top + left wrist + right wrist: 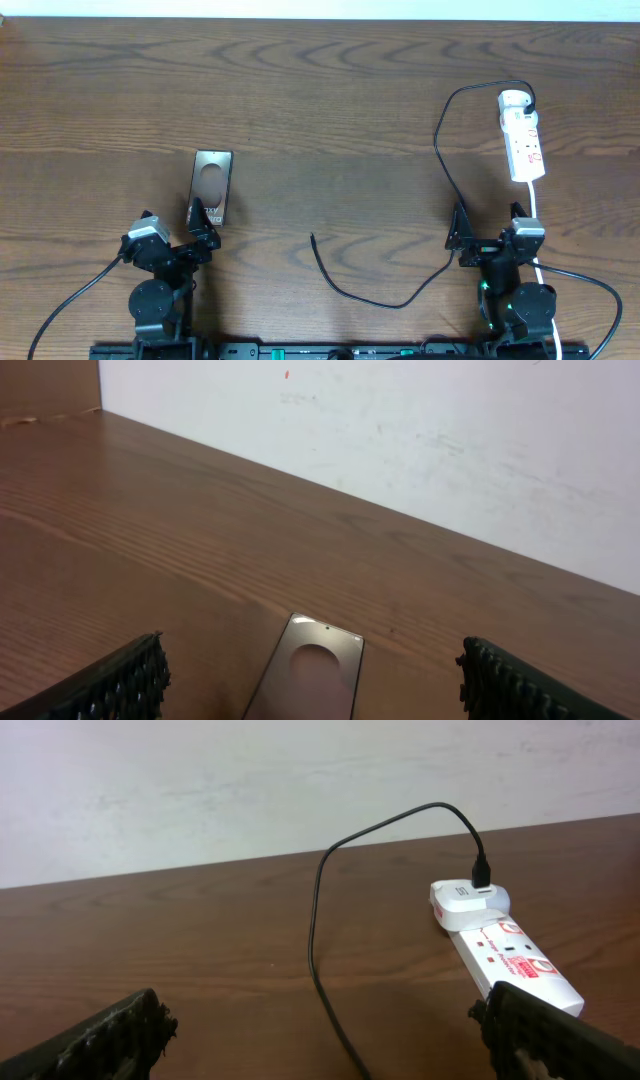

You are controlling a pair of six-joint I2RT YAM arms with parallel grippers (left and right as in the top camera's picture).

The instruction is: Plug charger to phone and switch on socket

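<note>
The phone (pixel 212 185) lies flat on the table at the left, pale round patch up; it also shows in the left wrist view (pixel 310 675). My left gripper (pixel 200 228) is open just before the phone's near end, fingers apart (pixel 315 690). The charger cable (pixel 440 150) runs from its plug in the socket's far end (pixel 522 100) down to a free end (pixel 313 238) at table centre. The socket (pixel 524 140) lies at the right, white with red markings (pixel 505 945). My right gripper (pixel 487 232) is open and empty (pixel 325 1040), with the cable (pixel 318 920) passing beneath its fingers.
The socket's white cord (pixel 537 215) runs back toward the right arm's base. Black arm cables trail off the table's near edge at both sides. A pale wall stands beyond the table's far edge.
</note>
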